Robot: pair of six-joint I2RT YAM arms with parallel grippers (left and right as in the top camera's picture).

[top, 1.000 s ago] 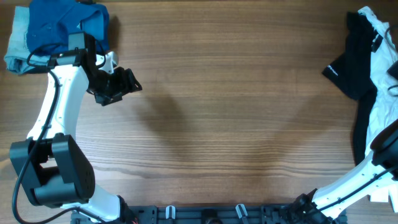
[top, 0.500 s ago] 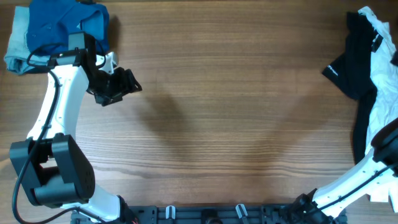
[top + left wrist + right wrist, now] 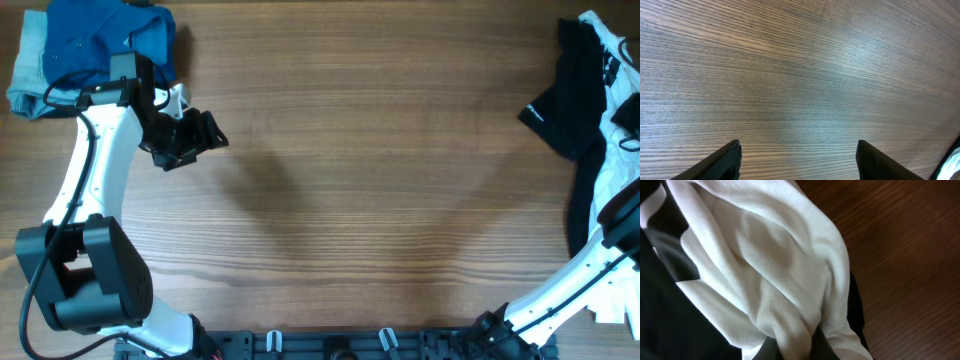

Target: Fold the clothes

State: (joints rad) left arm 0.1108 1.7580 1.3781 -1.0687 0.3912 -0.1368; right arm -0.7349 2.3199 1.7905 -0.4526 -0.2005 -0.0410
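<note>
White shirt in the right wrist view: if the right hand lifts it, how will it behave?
Probably floppy: the white shirt lies in deep soft folds, so it should sag and trail from the right hand. Likely light, judging by its thin knit. It may drag the black garment bunched against it.

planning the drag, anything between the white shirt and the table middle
Only the black garment, lying inward of the white shirt; beyond it the table is bare wood to the middle. The left hand hangs far left.

The right end effector (image 3: 795, 349) has pinched shut on the white shirt (image 3: 765, 270).
</note>
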